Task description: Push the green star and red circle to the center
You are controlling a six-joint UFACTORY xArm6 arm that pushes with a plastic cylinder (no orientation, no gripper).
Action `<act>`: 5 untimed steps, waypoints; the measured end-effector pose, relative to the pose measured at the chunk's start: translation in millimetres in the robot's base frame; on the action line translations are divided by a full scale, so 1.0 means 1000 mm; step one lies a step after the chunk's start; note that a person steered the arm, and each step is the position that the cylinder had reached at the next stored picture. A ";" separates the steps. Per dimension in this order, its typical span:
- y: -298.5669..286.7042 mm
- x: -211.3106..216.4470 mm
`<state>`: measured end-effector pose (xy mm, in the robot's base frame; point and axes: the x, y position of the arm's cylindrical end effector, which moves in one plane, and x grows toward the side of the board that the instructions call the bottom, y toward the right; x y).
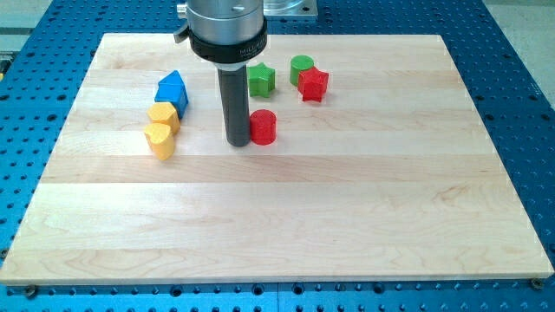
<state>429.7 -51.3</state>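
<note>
The red circle (263, 126) is a short red cylinder standing on the wooden board (286, 217), a little above the board's middle. The green star (261, 80) sits toward the view's top, above the red circle. My tip (238, 142) is the lower end of the dark rod; it stands just left of the red circle, touching or nearly touching its left side. The rod's upper part hides a little of the board left of the green star.
A green circle (302, 65) and a red star (313, 84) sit together right of the green star. A blue block (173, 90), a yellow hexagon-like block (163, 116) and a yellow heart-like block (159, 139) cluster at the left.
</note>
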 end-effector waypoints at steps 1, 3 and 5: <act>0.009 0.000; 0.015 0.031; 0.063 -0.030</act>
<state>399.9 11.9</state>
